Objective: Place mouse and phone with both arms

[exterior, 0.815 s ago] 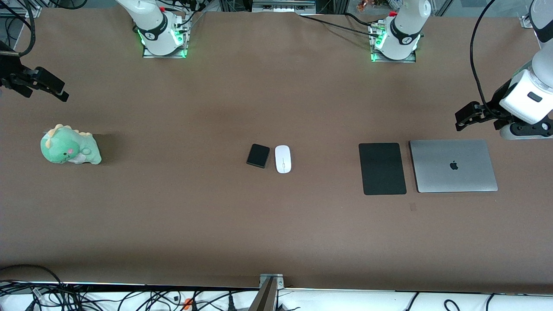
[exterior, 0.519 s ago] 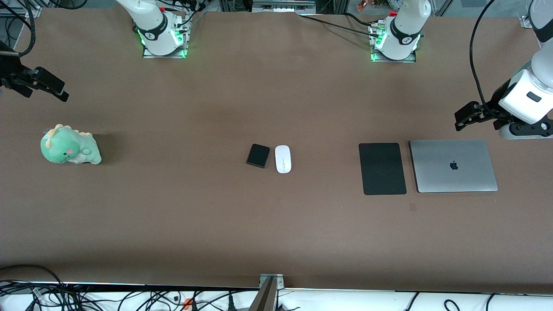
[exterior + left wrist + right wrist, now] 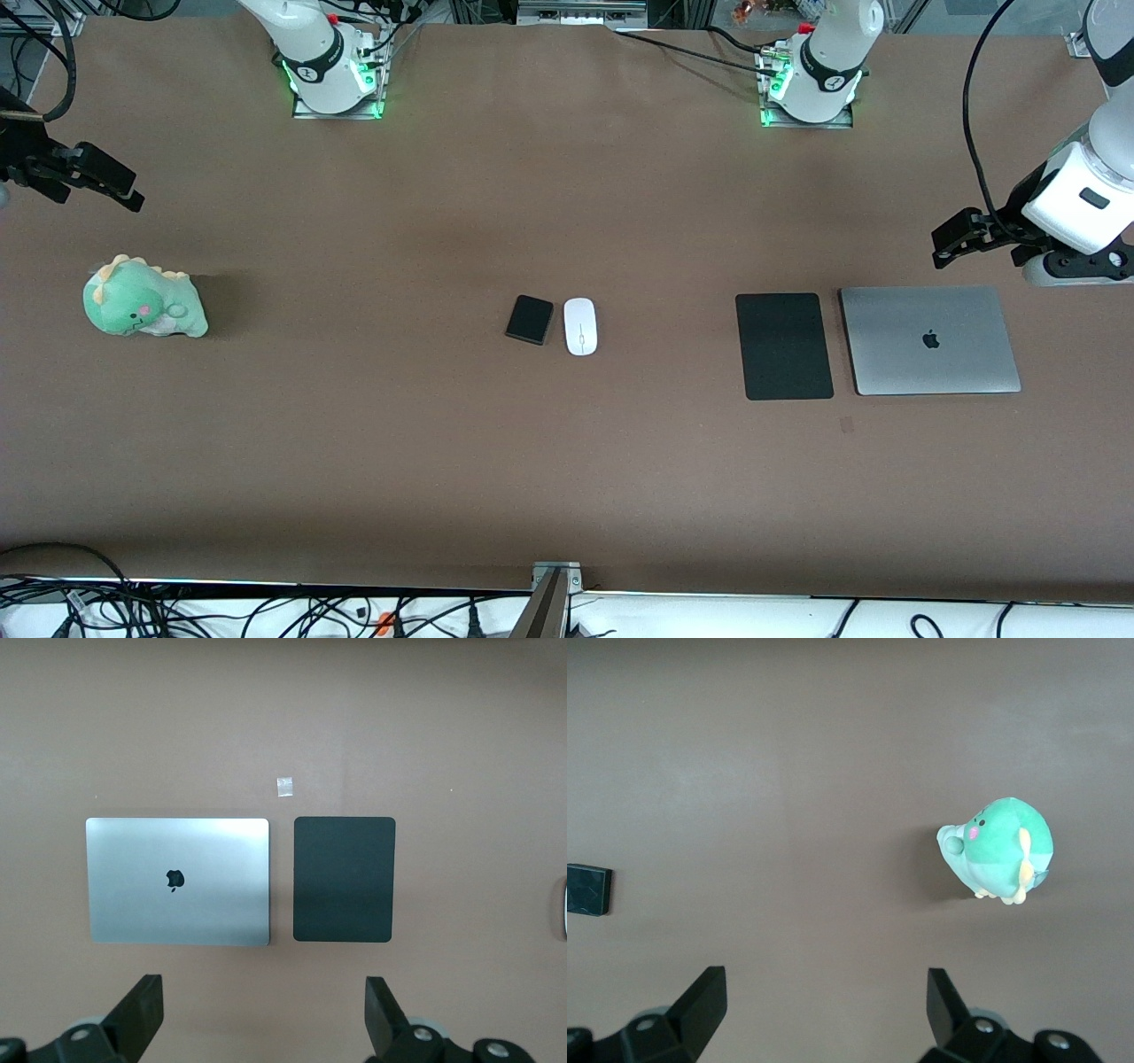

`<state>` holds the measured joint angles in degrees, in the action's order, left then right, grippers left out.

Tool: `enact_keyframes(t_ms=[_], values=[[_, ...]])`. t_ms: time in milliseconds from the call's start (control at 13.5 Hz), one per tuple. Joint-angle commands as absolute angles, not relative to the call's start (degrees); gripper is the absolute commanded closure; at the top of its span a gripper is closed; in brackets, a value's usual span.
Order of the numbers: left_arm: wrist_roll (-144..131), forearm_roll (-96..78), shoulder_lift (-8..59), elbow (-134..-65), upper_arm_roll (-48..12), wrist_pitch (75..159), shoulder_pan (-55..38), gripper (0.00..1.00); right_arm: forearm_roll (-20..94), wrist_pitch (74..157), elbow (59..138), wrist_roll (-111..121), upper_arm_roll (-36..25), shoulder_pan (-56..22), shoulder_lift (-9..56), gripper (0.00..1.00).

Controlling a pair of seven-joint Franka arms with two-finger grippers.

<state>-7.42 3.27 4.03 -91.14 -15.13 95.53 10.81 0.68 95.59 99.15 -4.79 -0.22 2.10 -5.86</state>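
small white glossy oval computer mouse [image 3: 580, 326] and small thick black rounded-corner phone slab [image 3: 530, 319] lying untouched mid-table, just beside each other, well apart from the flat black mat [image 3: 784, 346].

likely handling as light, rigid and slippery: pinching the mouse across its narrow sides, the phone across its short edges. left gripper [image 3: 955, 239] hanging wide open over bare table by the grey closed laptop [image 3: 928, 340]; right gripper [image 3: 106, 182] gaping wide, empty, over the table near the green plush dinosaur [image 3: 142, 299], far from the mat.
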Motion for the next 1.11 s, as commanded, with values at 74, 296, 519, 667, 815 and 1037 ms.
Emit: enact_keyframes(t_ms=[74, 296, 519, 667, 815, 1037], values=[[-5.5, 3.9, 4.3, -89.6, -15.3, 94.9, 10.7, 0.0, 1.6, 94.4, 97.7, -4.2, -0.1, 2.5, -5.5, 0.0], [-5.4, 3.9, 4.2, -89.5, -15.4, 94.9, 10.5, 0.0, 1.7, 94.7, 97.6, -4.0, -0.3, 2.5, -5.5, 0.0], [-5.4, 3.9, 4.2, -89.5, -15.4, 94.9, 10.5, 0.0, 1.8, 95.1, 97.6, -4.1, -0.2, 2.5, -5.5, 0.0], [-5.8, 3.7, 4.2, -89.5, -15.4, 94.9, 10.5, 0.0, 2.1, 95.3, 97.6, -4.2, -0.1, 2.5, -5.3, 0.0], [-6.0, 3.7, 4.2, -89.5, -15.4, 94.8, 10.5, 0.0, 4.0, 94.9, 97.7, -4.4, -0.1, 2.4, -5.3, 0.0], [-5.7, 3.7, 4.2, -89.5, -15.4, 94.7, 10.5, 0.0, 4.1, 94.8, 97.7, -4.1, 0.1, 2.5, -5.3, 0.0]])
